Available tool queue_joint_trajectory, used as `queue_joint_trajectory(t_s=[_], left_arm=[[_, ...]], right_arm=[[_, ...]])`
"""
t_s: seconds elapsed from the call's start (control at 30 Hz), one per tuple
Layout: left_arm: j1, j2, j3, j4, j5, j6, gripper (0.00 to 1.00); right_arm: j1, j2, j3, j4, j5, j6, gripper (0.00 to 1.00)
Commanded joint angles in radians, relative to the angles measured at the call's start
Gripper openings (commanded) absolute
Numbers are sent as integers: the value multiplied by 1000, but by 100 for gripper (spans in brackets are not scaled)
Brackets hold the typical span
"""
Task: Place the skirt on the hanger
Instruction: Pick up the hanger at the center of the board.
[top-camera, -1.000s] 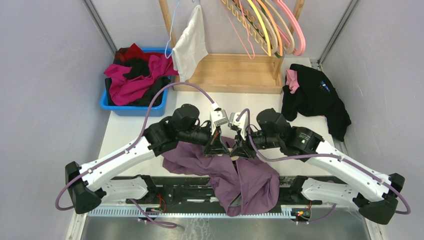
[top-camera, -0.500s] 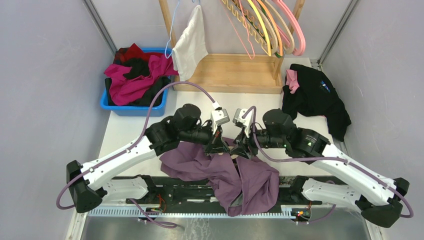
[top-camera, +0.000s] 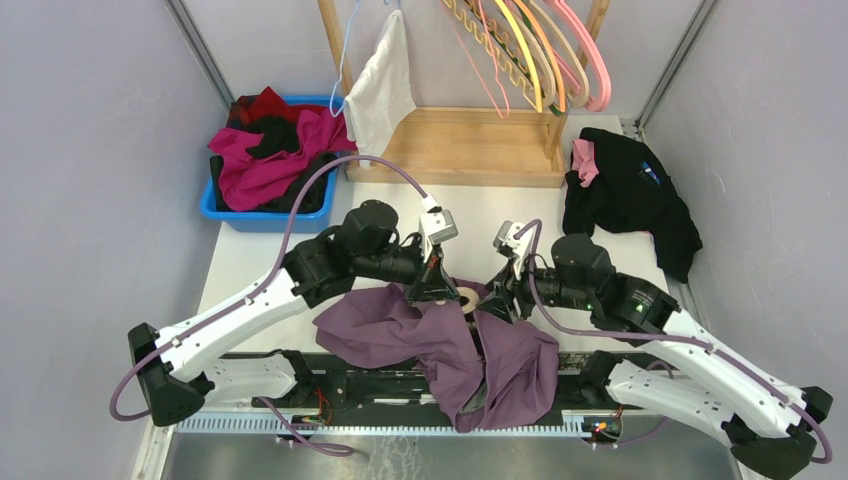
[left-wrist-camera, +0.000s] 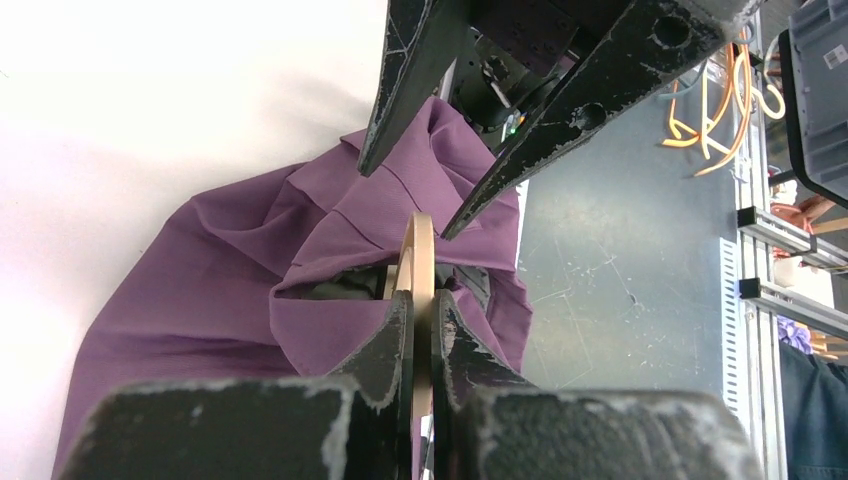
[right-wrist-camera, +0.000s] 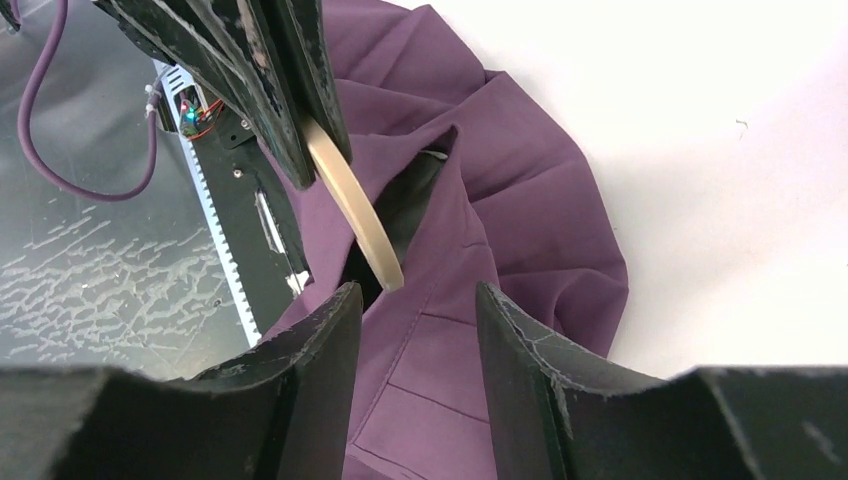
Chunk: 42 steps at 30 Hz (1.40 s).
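left gripper (left-wrist-camera: 420, 302) clamped on beige hanger (left-wrist-camera: 417, 250), set in opening of purple skirt (top-camera: 440, 345) at table's (top-camera: 240, 265) near edge. right gripper (right-wrist-camera: 415, 295) spread apart just beside hanger, over skirt. blue bin (top-camera: 265, 218) back left, heaped with pink, red, black clothes (top-camera: 265, 165).

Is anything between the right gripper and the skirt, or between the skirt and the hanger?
Nothing visible does. The open right gripper hangs directly over the purple skirt. The beige hanger, clamped in the left gripper, has its tip at the skirt's dark opening.
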Motion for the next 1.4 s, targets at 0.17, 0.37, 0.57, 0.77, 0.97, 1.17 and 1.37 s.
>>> queue_joint_trajectory(t_s=[0.17, 0.37, 0.57, 0.77, 0.97, 1.17, 1.37], left_arm=[[21, -15, 84, 17, 52, 40, 3], [27, -12, 114, 15, 67, 42, 3], [30, 1, 161, 1, 83, 50, 3], [37, 7, 186, -12, 92, 61, 3], [47, 20, 222, -23, 107, 73, 3], [58, 24, 252, -41, 118, 84, 3], [74, 21, 277, -60, 133, 96, 3]], right_arm=[[-3, -121, -86, 64, 38, 91, 61], [-3, -105, -122, 93, 18, 98, 67], [-3, -46, -127, 146, -14, 76, 69], [-3, -44, -162, 232, -92, 23, 99], [-3, -14, -159, 252, -143, 1, 100], [-3, -36, -161, 237, -111, -10, 100], [-3, -91, -117, 157, -11, -21, 100]])
